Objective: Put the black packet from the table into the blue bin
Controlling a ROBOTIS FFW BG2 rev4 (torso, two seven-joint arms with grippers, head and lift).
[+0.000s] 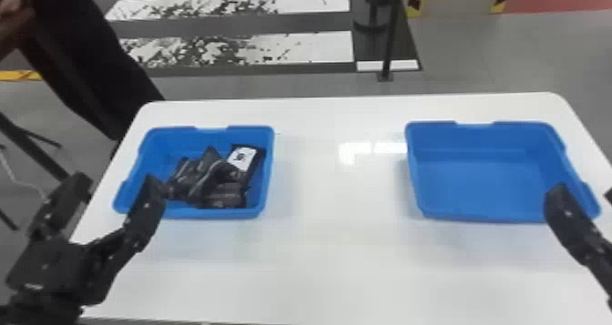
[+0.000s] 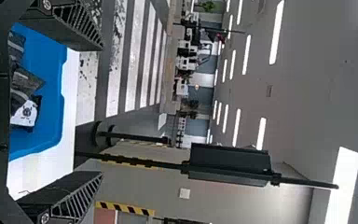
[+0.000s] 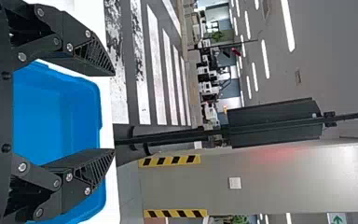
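Plainly, 2 blue bins sit apart on the white table [image 1: 337,256], 1 towards each side. The black packets [image 1: 205,178] lie heaped in the left bin [image 1: 173,133]; where they overlap, I cannot tell how many there are. The labelled packet [image 1: 259,158] lies at the right of the heap in the head view, its white label [image 1: 242,158] facing up, close to the bin's wall. The right bin [image 1: 482,212] stands well apart from the left bin, its blue floor in view.

The left gripper [image 1: 116,180] is released, its 2 fingers spread wide with a gap between them, near the left bin's front left corner. The right gripper [image 1: 585,192] is released too, at the right bin's front right corner, its 2 fingers parted. In the head view, 1 finger of each gripper overlaps its bin's edge; I cannot tell if either touches.

Beyond the table, a black pole [image 1: 392,28] rises from the floor beside broad white stripes [image 1: 314,46], with yellow and black tape [image 1: 415,0] farther right.
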